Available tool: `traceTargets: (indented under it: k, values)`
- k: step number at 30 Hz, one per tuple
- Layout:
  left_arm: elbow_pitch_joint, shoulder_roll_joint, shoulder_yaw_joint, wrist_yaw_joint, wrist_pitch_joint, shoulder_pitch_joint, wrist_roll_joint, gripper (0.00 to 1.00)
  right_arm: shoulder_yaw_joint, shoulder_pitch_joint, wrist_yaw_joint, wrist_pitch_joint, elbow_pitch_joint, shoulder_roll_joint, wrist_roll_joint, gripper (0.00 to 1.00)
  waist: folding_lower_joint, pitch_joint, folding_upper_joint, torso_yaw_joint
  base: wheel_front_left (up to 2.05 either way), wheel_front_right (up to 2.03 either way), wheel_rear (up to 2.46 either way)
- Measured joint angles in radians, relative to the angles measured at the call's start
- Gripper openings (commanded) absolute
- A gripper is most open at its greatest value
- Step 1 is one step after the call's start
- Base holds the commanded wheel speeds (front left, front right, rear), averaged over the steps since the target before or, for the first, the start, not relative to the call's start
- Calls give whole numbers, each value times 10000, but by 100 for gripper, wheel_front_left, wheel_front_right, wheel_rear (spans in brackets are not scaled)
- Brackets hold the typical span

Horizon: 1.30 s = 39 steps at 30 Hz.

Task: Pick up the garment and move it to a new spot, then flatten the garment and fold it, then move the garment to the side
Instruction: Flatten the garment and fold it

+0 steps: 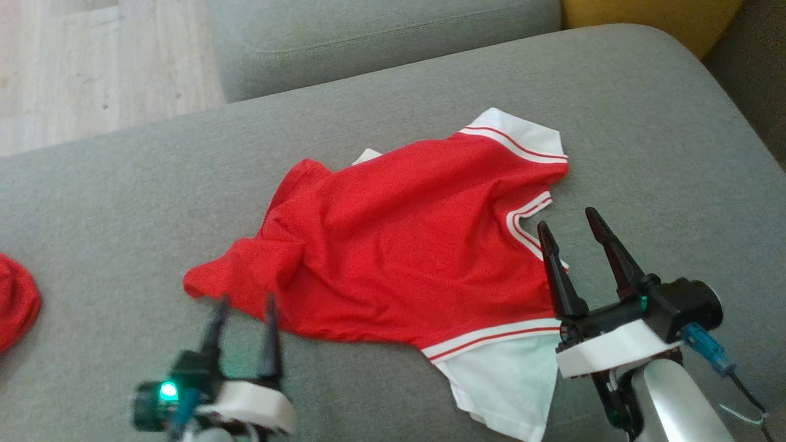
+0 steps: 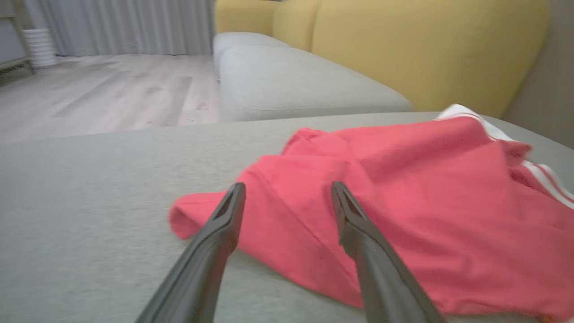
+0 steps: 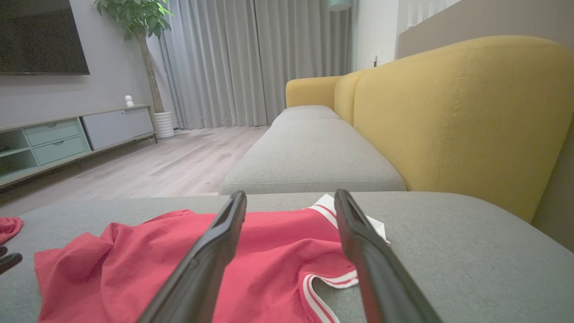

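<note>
Broad grey fabric sofa cushion (image 1: 123, 202) across most of the head view, edge to edge. Behind it, at the top centre, a second grey seat cushion (image 1: 368, 43). At the upper right corner, a slice of mustard-yellow padded backrest (image 1: 651, 18), seen larger on the right side of the right wrist view. Pale wooden plank floor (image 1: 92, 61) in the upper left corner.

Red mesh jersey with white sleeves (image 1: 405, 245) lying in the middle of the frame on the broad cushion, rumpled rather than flat, with ridges across the red body. One white sleeve with red-and-white striped trim at the upper right of the cloth, the other at the lower right, pointing toward the bottom edge. Striped V collar on the right side. A folded red corner reaching out to the lower left.

Right gripper (image 1: 568, 219) at the lower right, its two long dark fingers wide apart and empty, tips just beside the collar. Contact with the cloth unclear.

Left gripper (image 1: 245, 301) at the lower left, blurred, fingers likewise spread and gripping nothing, tips at the jersey's lower-left corner.

Small plain red cloth lump (image 1: 15, 301) at the left edge, well apart from the jersey.
</note>
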Motion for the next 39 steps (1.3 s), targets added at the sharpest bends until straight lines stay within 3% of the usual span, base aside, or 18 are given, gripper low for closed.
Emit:
traceTargets:
  k: [4, 7, 10, 17, 27, 33, 36, 37, 39]
  values:
    - [25, -207, -978, -564, 219, 221, 213, 100, -12, 7, 0, 0, -6, 4, -2, 100, 0, 9, 0, -257, 0, 0, 0]
    - [113, -376, -1321, -731, 506, 252, 207, 100, -40, 13, 0, 0, -21, 8, 0, 100, 0, 93, 0, -418, 0, 0, 0]
    - [345, -391, -1388, -713, 731, 187, 209, 100, -27, 12, 0, 0, -35, 19, 0, 100, 0, 183, 0, -569, 0, 0, 0]
    - [635, -79, -1122, -98, 943, -777, 451, 100, -33, 9, 0, 0, -44, 36, 0, 100, 1, 335, 0, -860, 0, 0, 0]
    - [1536, 92, -1202, -84, 2740, -1544, 474, 100, 23, -19, 0, 0, -38, 125, 2, 100, 0, 466, 0, -1106, 0, 0, 0]
    - [1753, -59, -1220, -174, 2876, -1967, 326, 100, 21, -35, 0, 0, -42, 140, 2, 100, 1, 574, 0, -1182, 0, 0, 0]
    - [1868, -194, -1246, -194, 2957, -2309, 240, 82, 23, -39, 0, 0, -40, 148, 2, 100, 0, 612, 0, -1217, 0, 0, 0]
    - [1973, -224, -1271, -192, 3028, -2397, 240, 64, 25, -41, 0, -2, -40, 148, 2, 100, 0, 624, 0, -1234, 0, 0, 0]
    - [2238, -255, -1323, -184, 3135, -2499, 240, 36, 59, -57, 0, 0, -36, 151, 2, 100, 1, 649, 0, -1285, 0, 0, 0]
